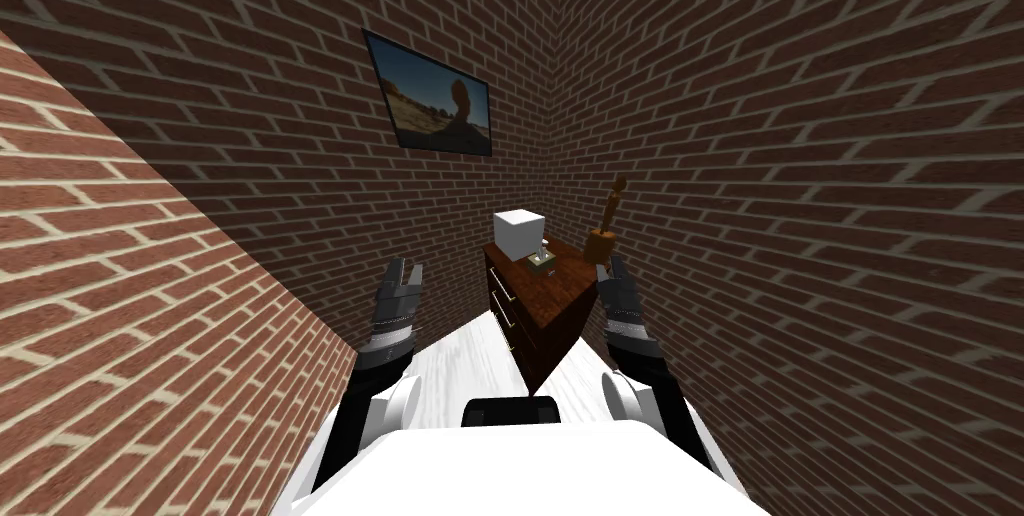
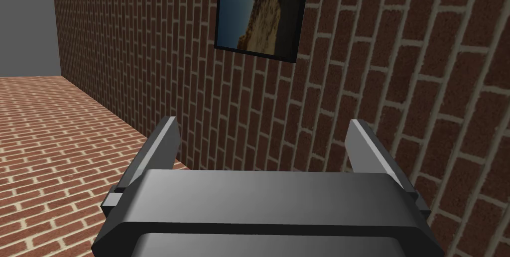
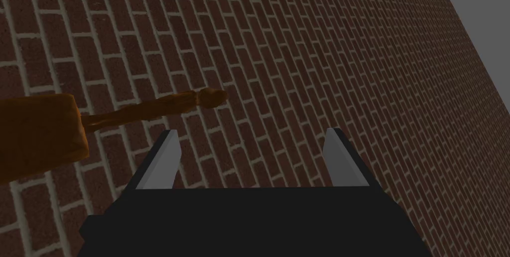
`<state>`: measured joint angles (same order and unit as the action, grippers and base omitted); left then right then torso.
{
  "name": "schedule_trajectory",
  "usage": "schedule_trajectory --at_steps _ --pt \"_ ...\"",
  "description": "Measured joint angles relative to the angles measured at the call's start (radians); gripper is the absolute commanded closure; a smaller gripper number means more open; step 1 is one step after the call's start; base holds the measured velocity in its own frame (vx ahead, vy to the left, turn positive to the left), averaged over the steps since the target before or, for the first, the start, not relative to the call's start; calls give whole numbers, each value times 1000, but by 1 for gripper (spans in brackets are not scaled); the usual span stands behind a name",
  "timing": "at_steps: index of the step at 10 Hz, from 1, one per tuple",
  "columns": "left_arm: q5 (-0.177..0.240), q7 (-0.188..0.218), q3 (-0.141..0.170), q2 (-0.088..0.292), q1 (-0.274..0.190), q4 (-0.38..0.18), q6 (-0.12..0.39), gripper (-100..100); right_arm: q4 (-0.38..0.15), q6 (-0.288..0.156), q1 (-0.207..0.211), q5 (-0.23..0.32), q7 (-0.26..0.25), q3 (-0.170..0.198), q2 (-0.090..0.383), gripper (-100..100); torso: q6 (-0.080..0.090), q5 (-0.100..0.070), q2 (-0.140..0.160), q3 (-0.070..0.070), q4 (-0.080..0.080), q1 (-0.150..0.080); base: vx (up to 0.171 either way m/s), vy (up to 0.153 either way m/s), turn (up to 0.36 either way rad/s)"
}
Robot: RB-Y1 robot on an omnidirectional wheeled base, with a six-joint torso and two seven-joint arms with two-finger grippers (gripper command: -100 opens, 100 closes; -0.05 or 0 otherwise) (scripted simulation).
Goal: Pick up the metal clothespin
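Where walls (image 1: 800,140) narrow, dresser (image 1: 545,308) stands — right hand (image 1: 612,263) beside.

Brown dresser (image 1: 550,312), white box (image 1: 518,232), framed picture (image 1: 430,108), brick walls (image 1: 800,140)

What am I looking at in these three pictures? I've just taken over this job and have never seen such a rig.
This is a two-armed robot, seen through three cameras of its own. The wide picture comes from its head and looks down and forward into a brick corner, where a brown dresser stands. On it are a white box, a small greyish thing beside the box, perhaps the clothespin but too small to be sure, and a brown wooden holder with a stick in it. The other two pictures come from cameras on the hands, each looking along its own gripper. The left gripper, raised to the left of the dresser, is open and holds nothing. The right gripper, by the dresser's right edge near the wooden holder, is open and empty too.
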<state>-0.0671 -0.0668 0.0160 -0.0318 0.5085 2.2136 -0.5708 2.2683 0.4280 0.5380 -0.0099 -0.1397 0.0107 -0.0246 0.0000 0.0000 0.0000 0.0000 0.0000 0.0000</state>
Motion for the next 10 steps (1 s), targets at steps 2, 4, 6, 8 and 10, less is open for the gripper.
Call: schedule_trajectory --at_steps 2,4,6,8,10 --pt "0 0 0 0 0 0 0 0 -8 1 10 4 -5 7 54 -100 0 0 2 1 0 0 -40 11 20" --pt "0 0 0 0 0 0 0 0 -9 -11 26 9 -14 17 121 -100 0 0 4 2 1 1 -68 15 20" --pt "0 0 0 0 0 0 0 0 -19 -17 43 19 -29 38 173 -100 0 0 3 2 1 1 -40 7 14" --pt "0 0 0 0 0 0 0 0 -24 -29 68 32 -46 66 232 -100 0 0 4 2 1 1 -53 13 22" --pt "0 0 0 0 0 0 0 0 -33 -29 97 38 -57 83 288 -100 0 0 4 2 1 1 -53 15 13"
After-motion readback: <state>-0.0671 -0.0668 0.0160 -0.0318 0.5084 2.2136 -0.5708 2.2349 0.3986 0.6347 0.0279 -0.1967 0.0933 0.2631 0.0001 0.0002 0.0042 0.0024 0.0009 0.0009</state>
